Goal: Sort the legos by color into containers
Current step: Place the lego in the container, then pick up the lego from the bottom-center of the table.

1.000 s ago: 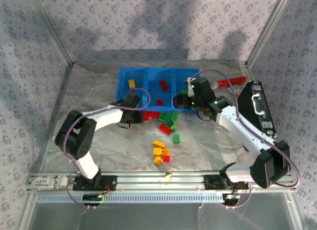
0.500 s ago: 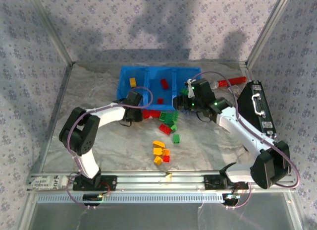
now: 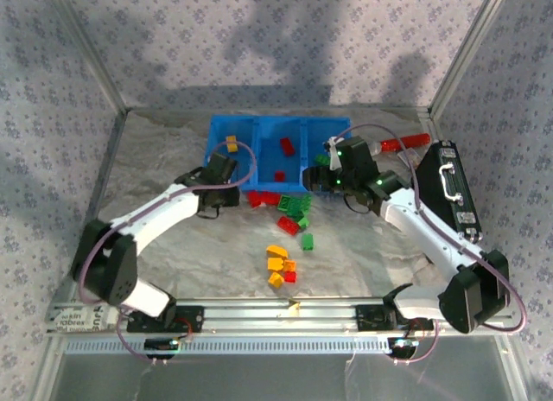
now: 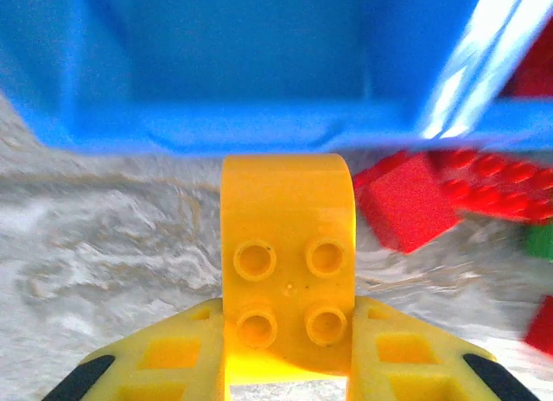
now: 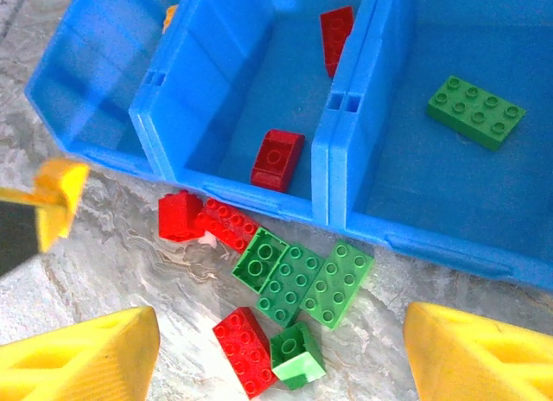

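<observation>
Left fingers (image 4: 168, 362) have closed on a yellow lego (image 4: 288, 245), swinging left.

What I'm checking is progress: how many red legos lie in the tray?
2, both in the middle compartment: a red lego by its near wall, another farther back.

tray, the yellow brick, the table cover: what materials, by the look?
Tray: rigid moulded plastic, bright blue, semi-gloss, with light streaks on its walls and moulded slots at the dividers.
Yellow brick: hard plastic, smooth and glossy, with moulded round studs.
Table cover: a thin creased sheet, grey-white and marbled. It is probably foil or plastic film, but the look leaves that open.
</observation>
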